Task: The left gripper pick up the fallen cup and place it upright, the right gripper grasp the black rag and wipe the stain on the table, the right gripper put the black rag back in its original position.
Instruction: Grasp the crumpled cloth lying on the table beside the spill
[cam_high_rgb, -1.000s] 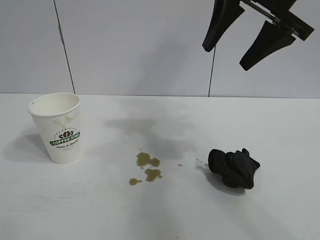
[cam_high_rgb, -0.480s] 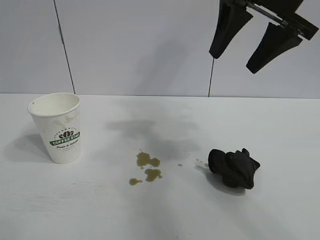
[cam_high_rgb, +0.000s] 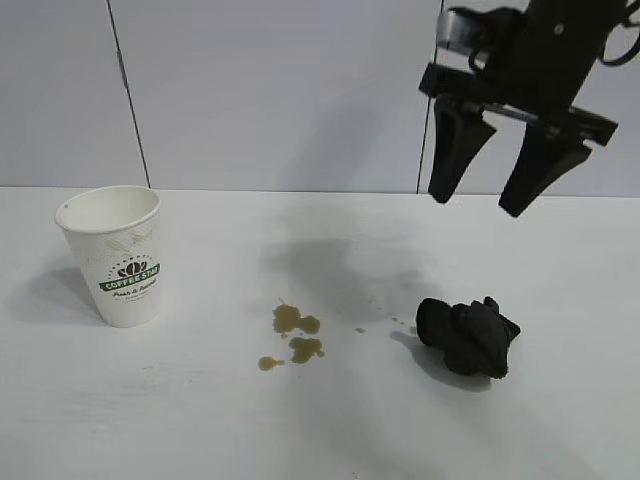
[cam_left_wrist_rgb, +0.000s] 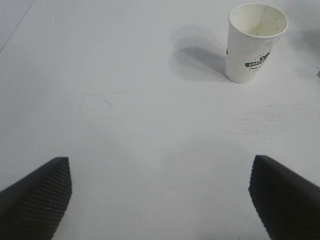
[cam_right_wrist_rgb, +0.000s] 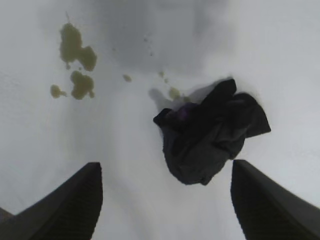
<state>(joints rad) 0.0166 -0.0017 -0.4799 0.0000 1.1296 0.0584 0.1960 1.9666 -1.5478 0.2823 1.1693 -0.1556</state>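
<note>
Olive-brown spots of the stain (cam_high_rgb: 293, 335) lie nearest on the white worktop (cam_high_rgb: 150, 420), a few small blots close together with tiny droplets trailing off toward the right. Just beyond those droplets, on the right side, the black rag (cam_high_rgb: 466, 335) sits bunched in soft folds, resting flat on the worktop and untouched. To the left, well apart from the stain, the cup (cam_high_rgb: 114, 254) stands upright with its mouth up and its green logo band facing the camera; its shadow falls to its left.

Above and a little behind the rag hangs the right gripper (cam_high_rgb: 490, 203), pointing steeply down, its two black tapered fingers spread apart and holding nothing. In the right wrist view the rag (cam_right_wrist_rgb: 210, 132) lies between the two finger tips but well below them, clear of both, with the stain (cam_right_wrist_rgb: 75, 60) off to one side.

Farther off, the left gripper (cam_left_wrist_rgb: 160, 195) shows only in its own wrist view, spread wide and empty, low over bare worktop, with the cup (cam_left_wrist_rgb: 254, 42) standing well ahead of it.
</note>
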